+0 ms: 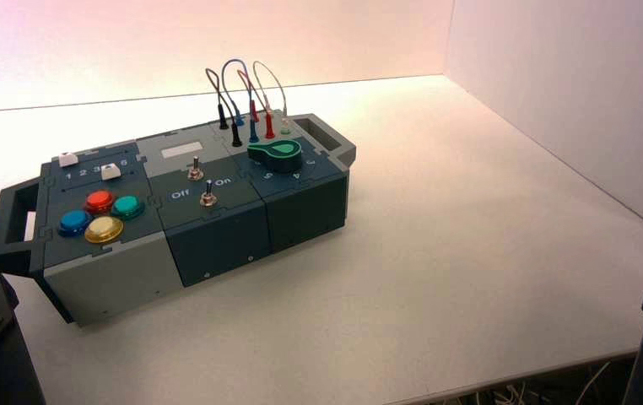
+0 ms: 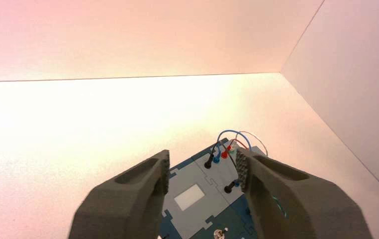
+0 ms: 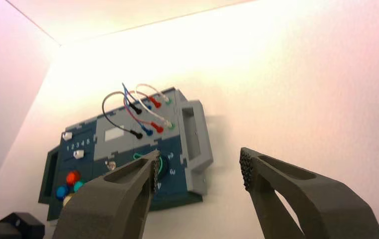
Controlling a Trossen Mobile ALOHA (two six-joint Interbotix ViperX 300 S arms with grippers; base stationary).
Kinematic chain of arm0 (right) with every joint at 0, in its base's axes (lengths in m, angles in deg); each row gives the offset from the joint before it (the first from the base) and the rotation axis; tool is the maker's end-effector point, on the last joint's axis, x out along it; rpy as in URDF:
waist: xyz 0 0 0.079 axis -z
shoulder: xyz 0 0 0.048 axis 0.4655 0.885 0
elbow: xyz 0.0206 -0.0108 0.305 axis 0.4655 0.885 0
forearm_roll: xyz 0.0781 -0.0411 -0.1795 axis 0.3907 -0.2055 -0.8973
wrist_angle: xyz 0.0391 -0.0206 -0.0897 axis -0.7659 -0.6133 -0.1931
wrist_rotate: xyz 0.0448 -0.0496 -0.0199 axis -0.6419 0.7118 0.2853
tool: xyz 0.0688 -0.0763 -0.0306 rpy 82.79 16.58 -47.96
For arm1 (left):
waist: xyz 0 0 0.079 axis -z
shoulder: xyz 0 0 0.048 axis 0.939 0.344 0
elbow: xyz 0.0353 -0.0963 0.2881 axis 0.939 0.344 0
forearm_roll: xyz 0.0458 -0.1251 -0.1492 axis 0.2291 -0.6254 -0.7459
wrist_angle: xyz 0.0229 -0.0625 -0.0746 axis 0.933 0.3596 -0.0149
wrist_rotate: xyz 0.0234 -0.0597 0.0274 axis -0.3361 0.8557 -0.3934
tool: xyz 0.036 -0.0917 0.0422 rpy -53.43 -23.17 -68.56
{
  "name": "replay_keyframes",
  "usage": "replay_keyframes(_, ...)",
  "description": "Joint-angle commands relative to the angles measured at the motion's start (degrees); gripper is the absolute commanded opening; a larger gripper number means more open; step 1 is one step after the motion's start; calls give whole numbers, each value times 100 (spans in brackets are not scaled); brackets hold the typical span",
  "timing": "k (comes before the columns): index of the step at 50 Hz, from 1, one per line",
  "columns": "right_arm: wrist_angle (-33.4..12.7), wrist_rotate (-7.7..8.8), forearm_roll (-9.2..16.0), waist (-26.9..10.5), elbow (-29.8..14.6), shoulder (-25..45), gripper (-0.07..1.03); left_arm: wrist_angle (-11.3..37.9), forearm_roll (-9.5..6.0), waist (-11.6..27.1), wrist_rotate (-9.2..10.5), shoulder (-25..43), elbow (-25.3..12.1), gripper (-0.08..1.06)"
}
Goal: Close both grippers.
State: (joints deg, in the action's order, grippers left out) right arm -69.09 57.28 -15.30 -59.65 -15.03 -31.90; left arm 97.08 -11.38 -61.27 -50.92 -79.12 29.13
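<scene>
The box (image 1: 217, 228) is seen to be built of matt plastic panels, dark blue and grey, joined at toothed seams. Its four round buttons (image 1: 103, 215) are capped in glossy, translucent plastic. The two toggle switches (image 1: 201, 183) are made of shiny metal. The left gripper (image 2: 203, 172) and right gripper (image 3: 198, 170) are formed of matt grey plastic, their fingertips (image 3: 247, 168) roughened by studded pads. The table (image 1: 470, 253) is surfaced smooth and matt white.

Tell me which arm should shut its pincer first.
Neither is better placed. Left pincer and right pincer both gape open on nothing, held clear of the box, so they can likely shut together.
</scene>
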Motion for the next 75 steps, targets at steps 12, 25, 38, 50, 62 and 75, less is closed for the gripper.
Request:
replay_keyframes(12, 44, -62, 193, 18, -141, -105, 20, 0, 0, 0, 114, -545, -70, 8)
replay_keyframes(25, 62, -79, 272, 26, -114, -246, -2, 255, 44, 9, 97, -448, -53, -4)
replay_keyframes(38, 53, -70, 378, 26, -114, -281, -2, 264, 44, 0, 62, -149, -105, -4)
replay_keyframes(50, 123, -53, 352, 26, -88, -290, -2, 334, 18, 0, 70, -158, -97, -4)
replay_keyframes(62, 105, -53, 352, 26, -88, -290, -2, 396, -9, 9, 79, -176, -141, -4)
replay_keyframes(75, 105, -44, 334, 26, -79, -290, -2, 396, -79, 35, 79, -176, -114, -4)
